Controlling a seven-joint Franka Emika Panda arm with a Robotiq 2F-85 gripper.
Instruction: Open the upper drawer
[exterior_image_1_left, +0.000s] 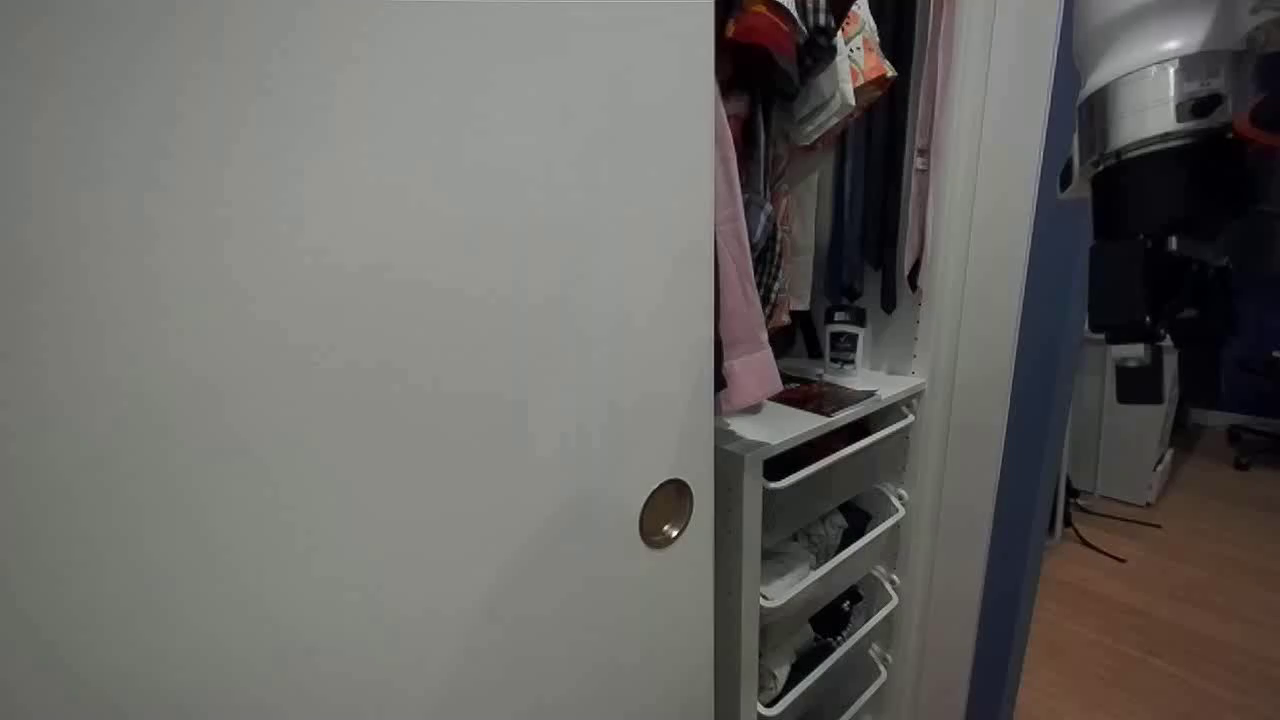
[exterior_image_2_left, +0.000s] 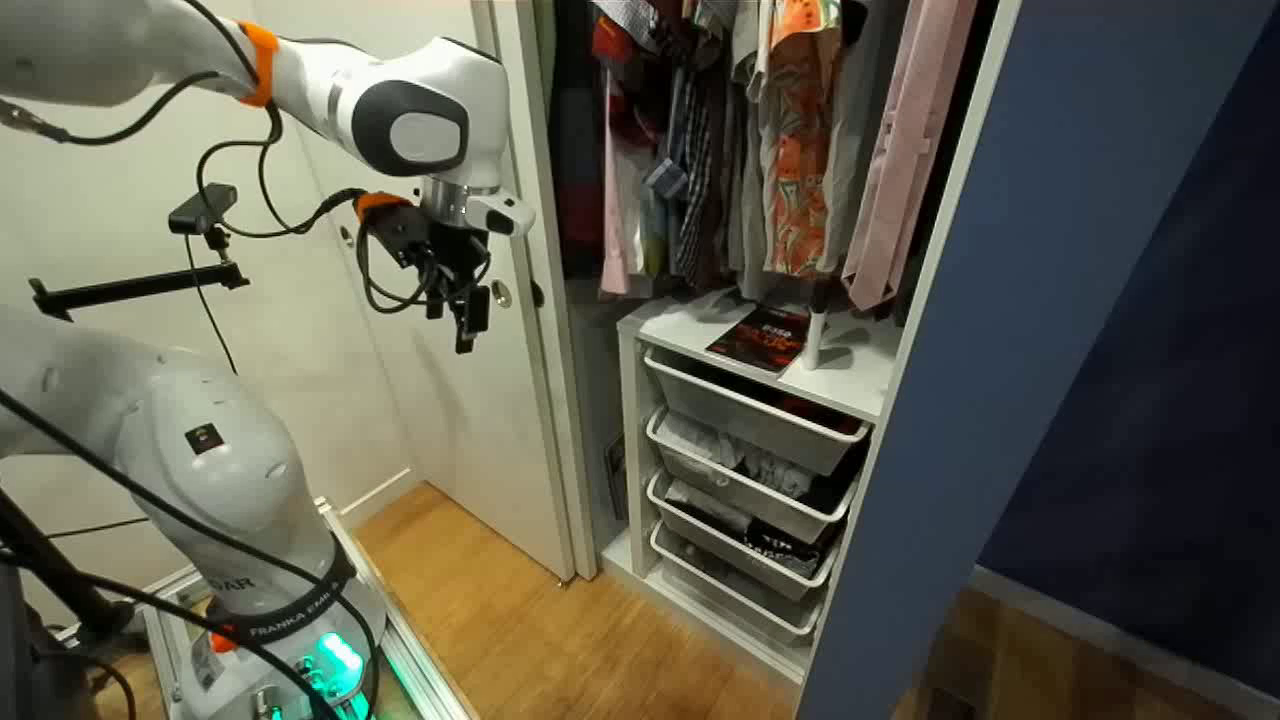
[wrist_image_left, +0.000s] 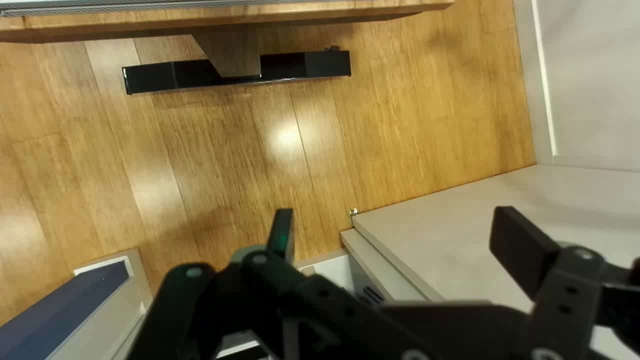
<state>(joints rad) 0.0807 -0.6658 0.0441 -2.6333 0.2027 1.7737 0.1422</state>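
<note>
The upper drawer is a white basket with a rounded rim, directly under the white top board. It shows in both exterior views (exterior_image_1_left: 840, 455) (exterior_image_2_left: 750, 405) and looks pushed in, with a narrow gap above its rim. My gripper (exterior_image_2_left: 457, 322) is high in the air in front of the sliding door, well apart from the drawer. In an exterior view the gripper (exterior_image_1_left: 1150, 350) hangs at the right edge. In the wrist view the gripper (wrist_image_left: 398, 225) has its two black fingers wide apart with nothing between them. I cannot make out the upper drawer in the wrist view.
Several lower drawers (exterior_image_2_left: 750, 475) hold clothes. A booklet (exterior_image_2_left: 765, 338) and a white bottle (exterior_image_2_left: 814, 340) stand on the top board (exterior_image_2_left: 860, 375). Clothes (exterior_image_2_left: 800, 150) hang above. The sliding door (exterior_image_2_left: 470, 420) edges the opening on one side, a blue wall (exterior_image_2_left: 1000, 350) on the other.
</note>
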